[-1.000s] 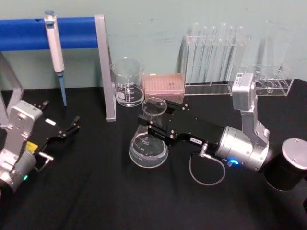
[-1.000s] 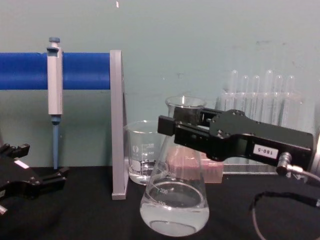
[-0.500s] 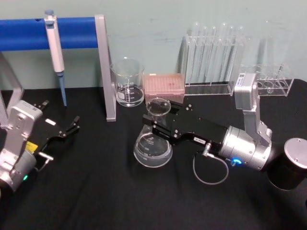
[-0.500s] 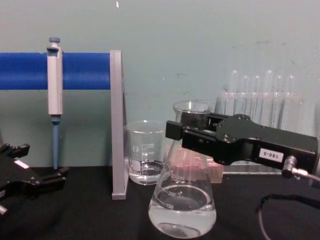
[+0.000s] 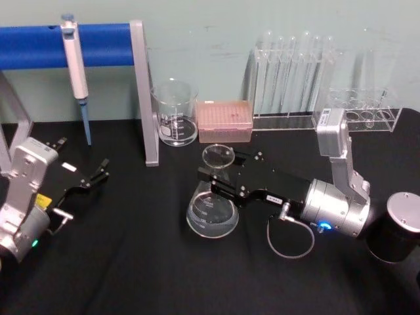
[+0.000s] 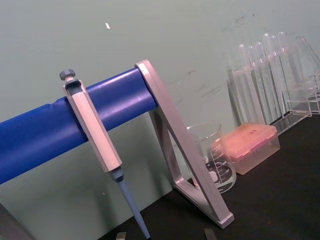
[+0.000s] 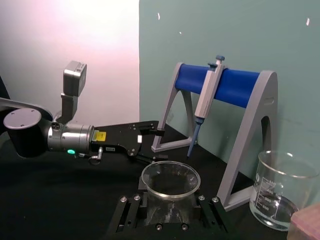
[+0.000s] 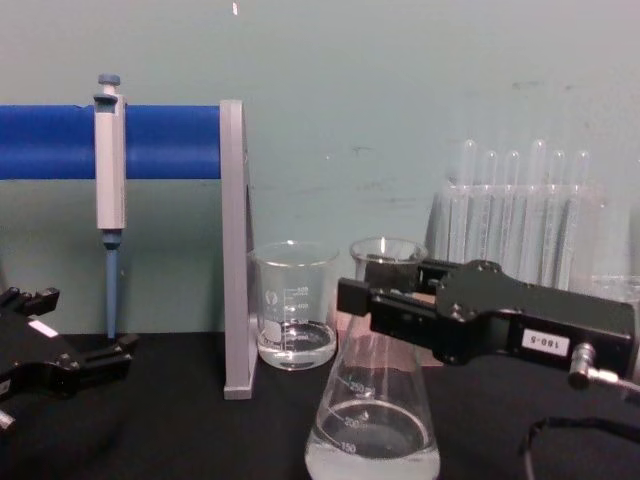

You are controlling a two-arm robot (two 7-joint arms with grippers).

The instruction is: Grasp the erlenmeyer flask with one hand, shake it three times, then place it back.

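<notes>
Flask height is what changed: the erlenmeyer flask is lower and slightly nearer the robot than a second ago. In the chest view its rim has dropped from well above the beaker's rim to about level with it, and its base now runs off the bottom edge. It has also drifted a little to the robot's right.

The right tool stays clamped round the neck just under the flared rim. The flask is upright, with liquid lying fairly flat in the base. Can't tell if the base touches the table.

Judgement: this is either a shake downstroke or the set-down; the shake count is not readable from this. The grip is not released, so placing back is not done.

The left tool is parked at the near left, jaws apart, well clear of the flask.

Farther back, unchanged:
- the beaker beside the blue stand
- the pipette hanging on that stand
- the pink tip box
- the test tube rack at the wall
</notes>
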